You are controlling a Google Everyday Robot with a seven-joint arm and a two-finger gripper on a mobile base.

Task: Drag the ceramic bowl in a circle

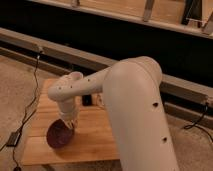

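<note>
The ceramic bowl [59,135], round, glossy and dark maroon, sits on the wooden table [100,142] near its front left corner. My gripper [70,125] hangs from the thick white arm and reaches down onto the bowl's right rim, shut on it. The wrist hides the fingertips and part of the rim.
A small pale block [99,100] and a dark item [87,100] lie at the table's back, partly behind the arm. A black cable with an adapter [12,139] runs over the floor at left. A long rail [75,55] crosses behind the table.
</note>
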